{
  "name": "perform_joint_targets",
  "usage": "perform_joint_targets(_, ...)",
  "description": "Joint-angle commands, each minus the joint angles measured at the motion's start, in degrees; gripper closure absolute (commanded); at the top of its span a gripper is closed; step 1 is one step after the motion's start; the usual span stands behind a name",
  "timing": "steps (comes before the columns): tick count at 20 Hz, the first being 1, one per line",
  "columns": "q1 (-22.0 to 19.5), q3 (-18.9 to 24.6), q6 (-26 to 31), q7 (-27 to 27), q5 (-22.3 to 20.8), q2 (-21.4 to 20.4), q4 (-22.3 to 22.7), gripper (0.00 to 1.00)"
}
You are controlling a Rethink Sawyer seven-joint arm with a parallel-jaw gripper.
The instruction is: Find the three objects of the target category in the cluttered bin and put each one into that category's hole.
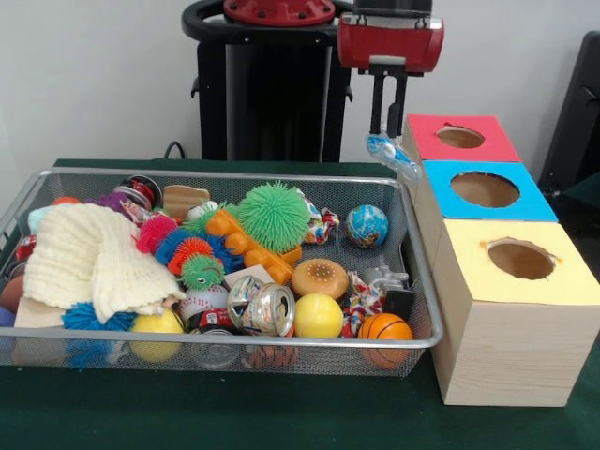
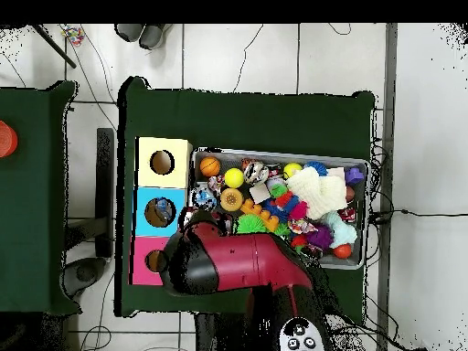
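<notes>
In the front view my gripper [image 1: 387, 132] hangs from the red arm head, shut on a small see-through wrinkly bottle [image 1: 393, 157]. The bottle dangles above the far right corner of the wire-mesh bin [image 1: 234, 175], just left of the red-topped box. The round hole in the red top [image 1: 460, 137] is to the right of the bottle and open. In the overhead view the red arm [image 2: 239, 263] hides the gripper and the bottle; the bin's rim [image 2: 274, 154] and the red top [image 2: 143, 259] show. No other bottle is plainly visible in the clutter.
The blue-topped hole [image 1: 485, 189] and the yellow-topped hole [image 1: 520, 259] lie nearer the camera. The bin holds a globe ball [image 1: 367, 225], silver cans [image 1: 267, 307], a white knitted cloth [image 1: 89, 258], a green spiky ball [image 1: 273, 216] and a small basketball [image 1: 384, 328].
</notes>
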Motion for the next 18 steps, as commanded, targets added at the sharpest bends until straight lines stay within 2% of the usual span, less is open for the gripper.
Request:
perform_joint_targets(1,0.39,0.39,9.23,4.30,2.83,-0.98,1.12,1.00)
perform_joint_targets(8,3.63,-2.26,8.49,7.43,2.07,1.98,-1.62,1.00)
perform_joint_targets(18,7.81,-4.75,8.14,9.44,4.23,4.14,-3.74,1.00)
